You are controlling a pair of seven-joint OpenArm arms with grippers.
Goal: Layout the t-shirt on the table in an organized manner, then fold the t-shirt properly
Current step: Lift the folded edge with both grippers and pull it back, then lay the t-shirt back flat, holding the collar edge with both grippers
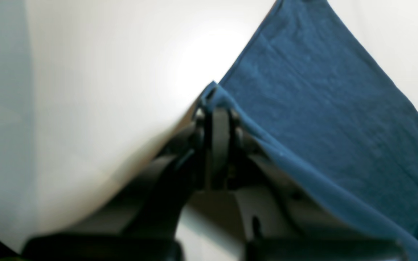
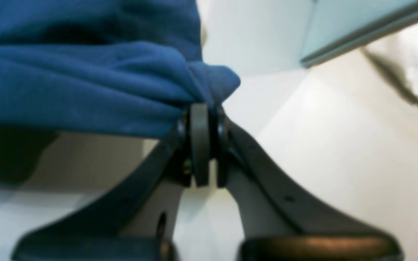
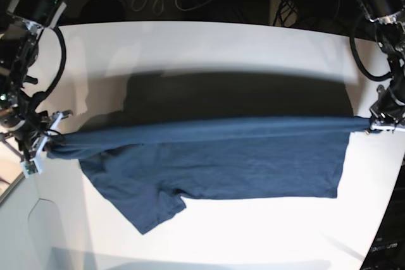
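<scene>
My two arms stand far apart over the table (image 3: 209, 36), one at each side of the base view, both raised above the surface; my left gripper (image 3: 378, 124) hangs at that view's right edge and my right gripper (image 3: 43, 145) at its left, a little lower; each has its jaws pressed together on cloth. The shirt (image 3: 221, 156) is stretched between them in a long, nearly level line; its upper edge runs taut from one grip to the other, while the body hangs down from that line and the lower part lies on the table toward the near edge, a sleeve splayed out at the view's lower left; a broad dark shadow sits on the white top behind it. From my left wrist the fingers (image 1: 220, 130) pinch a corner of the shirt (image 1: 321, 108), the cloth spreading away up and to the right over the table (image 1: 103, 90); from my right wrist the fingers (image 2: 199, 141) clamp a bunched fold of the shirt (image 2: 85, 83), which trails off to the left. Both wrist views are blurred close to the fingers; the label and neck I cannot make out; my arms' upper links are cut off by the base view's top corners.
</scene>
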